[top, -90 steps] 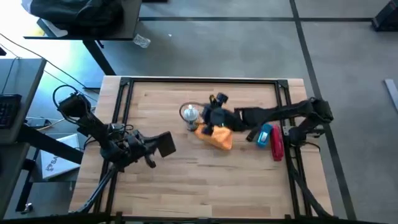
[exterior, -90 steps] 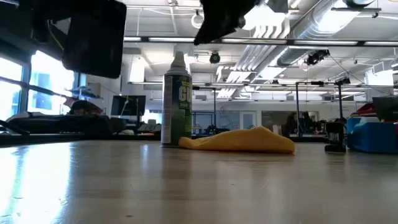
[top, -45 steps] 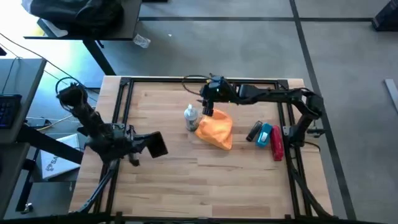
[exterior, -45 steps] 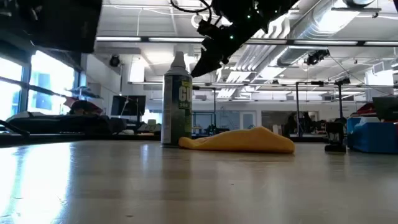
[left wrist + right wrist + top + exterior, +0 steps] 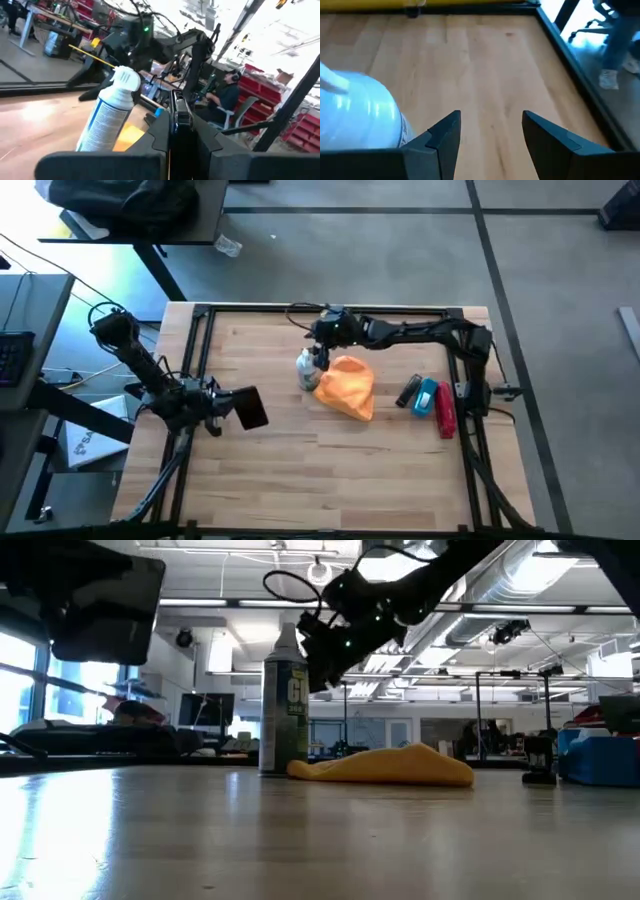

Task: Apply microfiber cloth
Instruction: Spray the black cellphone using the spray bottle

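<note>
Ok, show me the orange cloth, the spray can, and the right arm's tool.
orange cloth (image 5: 347, 387), high view, middle of the fabric
spray can (image 5: 284, 710), low view, its label
right tool (image 5: 322, 345), high view, between its tips, open

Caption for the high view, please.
Right gripper open by the top of the spray can beside the orange microfiber cloth; left gripper holds a black phone.

The white-capped spray can stands touching the crumpled bright orange cloth's left edge in the high view; the right tool hangs open just beside the can's top. The wooden tabletop across the lower frame lies free.
</note>
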You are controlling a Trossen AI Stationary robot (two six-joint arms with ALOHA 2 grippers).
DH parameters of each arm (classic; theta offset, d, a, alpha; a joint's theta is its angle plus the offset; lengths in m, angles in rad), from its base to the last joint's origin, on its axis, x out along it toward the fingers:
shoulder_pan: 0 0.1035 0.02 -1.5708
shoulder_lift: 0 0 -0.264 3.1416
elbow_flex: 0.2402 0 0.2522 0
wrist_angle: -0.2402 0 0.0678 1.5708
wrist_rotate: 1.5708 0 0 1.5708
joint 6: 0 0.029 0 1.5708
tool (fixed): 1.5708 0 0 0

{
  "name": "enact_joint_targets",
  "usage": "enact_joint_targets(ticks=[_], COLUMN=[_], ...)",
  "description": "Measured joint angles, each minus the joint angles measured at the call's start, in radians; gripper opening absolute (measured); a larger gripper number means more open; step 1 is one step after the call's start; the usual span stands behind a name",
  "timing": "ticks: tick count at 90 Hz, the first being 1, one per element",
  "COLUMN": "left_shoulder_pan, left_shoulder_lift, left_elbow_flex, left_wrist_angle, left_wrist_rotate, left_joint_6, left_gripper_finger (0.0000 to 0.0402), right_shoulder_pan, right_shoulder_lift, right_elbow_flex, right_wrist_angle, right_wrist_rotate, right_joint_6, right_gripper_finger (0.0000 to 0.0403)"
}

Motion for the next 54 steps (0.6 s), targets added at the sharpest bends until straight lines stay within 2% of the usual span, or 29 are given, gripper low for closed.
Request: enact_joint_targets(ticks=[17, 54], left_shoulder_pan=[0.016, 0.066], left_shoulder_lift=[0.0, 0.0], left_elbow_flex=[0.0, 0.0], left_wrist_angle=[-0.001, -0.038], left_wrist_rotate=[-0.032, -0.014], left_joint_6=[0.015, -0.013], left_gripper_finger=[0.0014, 0.0014], right_shoulder_pan=[0.064, 0.177], right_shoulder_lift=[0.023, 0.026], right_elbow_flex=[0.0, 0.0], right_wrist_angle=[0.001, -0.009], right_wrist_rotate=[-0.038, -0.001], right_joint_6=[0.012, 0.029], right_gripper_finger=[0.018, 0.018])
